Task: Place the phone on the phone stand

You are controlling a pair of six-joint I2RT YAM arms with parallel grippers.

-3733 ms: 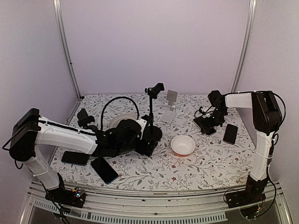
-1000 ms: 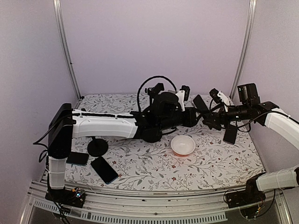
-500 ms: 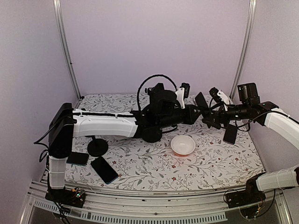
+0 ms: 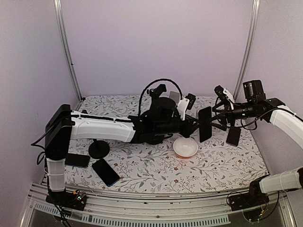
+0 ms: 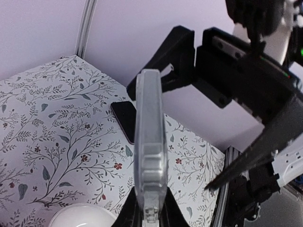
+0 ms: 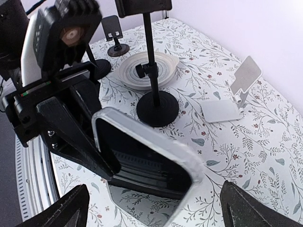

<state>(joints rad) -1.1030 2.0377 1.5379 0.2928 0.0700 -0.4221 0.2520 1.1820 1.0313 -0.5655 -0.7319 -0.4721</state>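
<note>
Black glass in a clear case, the phone (image 4: 204, 124) stands upright in mid-air over the right half of the bench (image 4: 147, 177), just beyond the white bowl (image 4: 185, 147). The left tool (image 4: 195, 126) is clamped on one edge of it, a finger on each face. From the left wrist the phone shows edge-on, rising straight out of that grip. The right tool (image 4: 218, 120) faces it from the other side with its fingers spread wide, one to either side of the phone and neither touching it. The white stand (image 6: 246, 75) sits toward the back of the bench, well apart from the phone, with the left arm reaching across in front of it. Near it are a black pole stand (image 6: 156, 106) and a plate (image 6: 147, 68). A second phone (image 4: 233, 136) lies flat on the bench below the right tool.
</note>
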